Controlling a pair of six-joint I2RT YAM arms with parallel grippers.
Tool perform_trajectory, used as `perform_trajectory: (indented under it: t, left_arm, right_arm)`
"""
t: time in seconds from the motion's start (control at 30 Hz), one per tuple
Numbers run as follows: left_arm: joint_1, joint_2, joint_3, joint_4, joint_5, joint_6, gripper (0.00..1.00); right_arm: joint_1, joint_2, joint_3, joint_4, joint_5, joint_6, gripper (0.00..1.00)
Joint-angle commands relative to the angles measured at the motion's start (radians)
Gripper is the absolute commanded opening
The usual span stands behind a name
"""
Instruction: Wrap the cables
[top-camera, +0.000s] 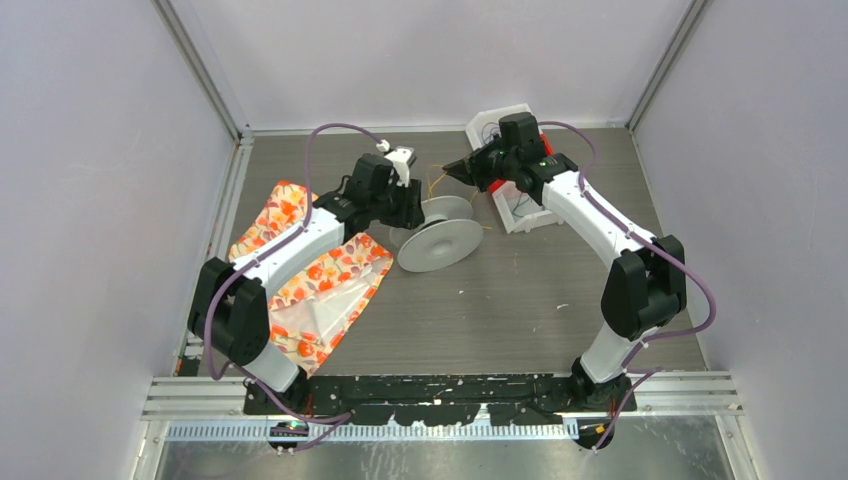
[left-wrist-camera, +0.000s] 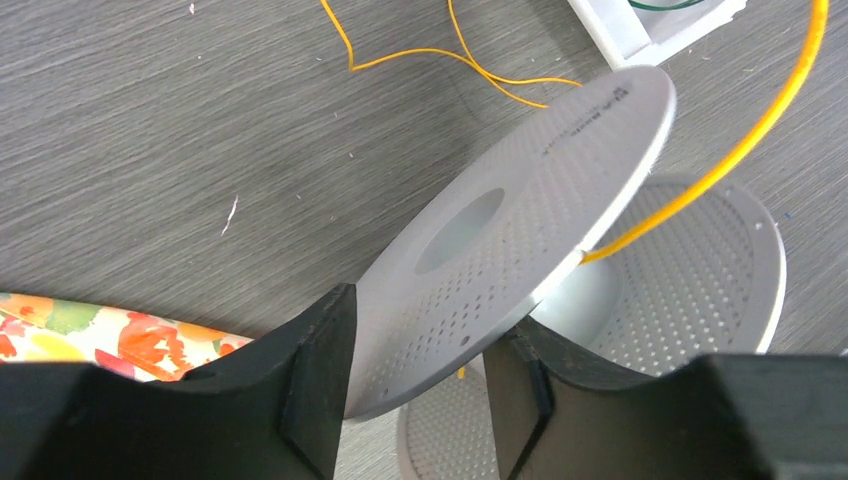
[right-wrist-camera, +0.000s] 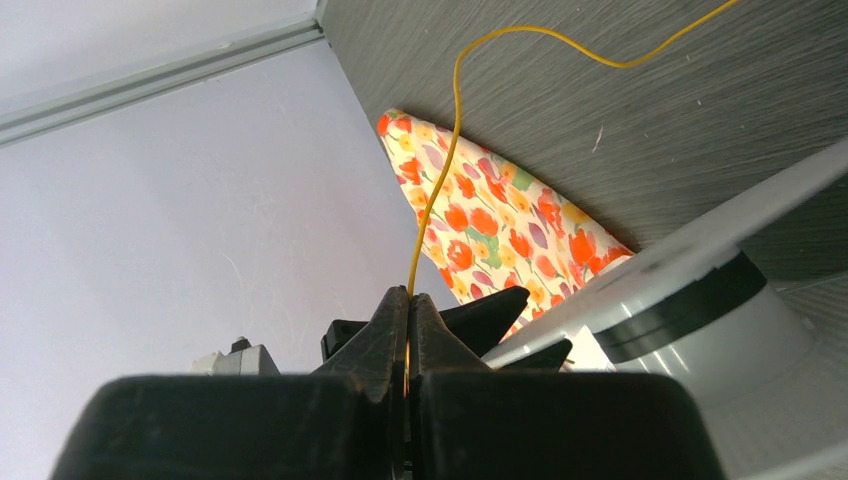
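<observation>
My left gripper (left-wrist-camera: 420, 330) has its two black fingers (left-wrist-camera: 300, 385) standing apart at the bottom of the view. The rim of the spool (left-wrist-camera: 520, 230) fills the gap between them, and I cannot tell whether either finger touches it. The spool is tilted, with its near perforated flange facing me and the far flange (left-wrist-camera: 700, 280) lower and to the right. A yellow cable (left-wrist-camera: 817, 25) comes down from the top right corner and meets the spool between the two flanges. More yellow wire (left-wrist-camera: 430, 50) lies in loose loops on the grey table (left-wrist-camera: 170, 150) beyond. A floral cloth (left-wrist-camera: 90, 335) shows at lower left. A white tray (left-wrist-camera: 640, 30) corner at the top holds a green wire (left-wrist-camera: 665, 6).
</observation>
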Motion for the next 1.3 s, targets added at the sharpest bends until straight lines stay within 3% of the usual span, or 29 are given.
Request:
perform_trajectory:
  t: [0.0, 0.13, 0.53, 0.63, 0.8, 0.9, 0.97, 1.13, 1.27]
  left_arm:
    - [-0.002, -0.024, 0.029, 0.009, 0.009, 0.01, 0.52]
    - [-0.002, -0.025, 0.027, 0.011, 0.011, 0.014, 0.5]
    - [-0.002, -0.029, 0.009, 0.032, 0.021, 0.006, 0.16]
    - [-0.002, -0.031, 0.008, 0.035, 0.016, 0.006, 0.01]
    - [-0.002, -0.042, 0.008, 0.032, 0.017, 0.012, 0.0]
    - [-0.002, -0.062, 0.015, 0.02, 0.039, 0.036, 0.01]
    - [-0.002, -0.077, 0.039, -0.019, 0.052, 0.062, 0.0]
    - [0.0, -0.138, 0.148, -0.185, 0.035, 0.164, 0.0]
    - [0.001, -0.178, 0.315, -0.4, 0.031, 0.279, 0.0]
  right_arm:
    - [-0.003, -0.053, -0.006, 0.046, -0.021, 0.021, 0.01]
    - [-0.005, -0.054, -0.015, 0.051, -0.021, 0.023, 0.0]
    - [-0.004, -0.055, -0.028, 0.055, -0.02, 0.029, 0.01]
    - [-0.004, -0.058, -0.033, 0.057, -0.017, 0.031, 0.0]
    - [-0.01, -0.061, -0.027, 0.048, -0.019, 0.015, 0.02]
    - [-0.036, -0.061, -0.013, 0.011, -0.028, -0.022, 0.32]
    - [-0.07, -0.071, -0.001, -0.029, -0.028, -0.068, 0.45]
    - [-0.18, -0.148, 0.003, -0.163, -0.028, -0.279, 0.61]
    - [-0.201, -0.238, -0.031, -0.2, -0.051, -0.557, 0.63]
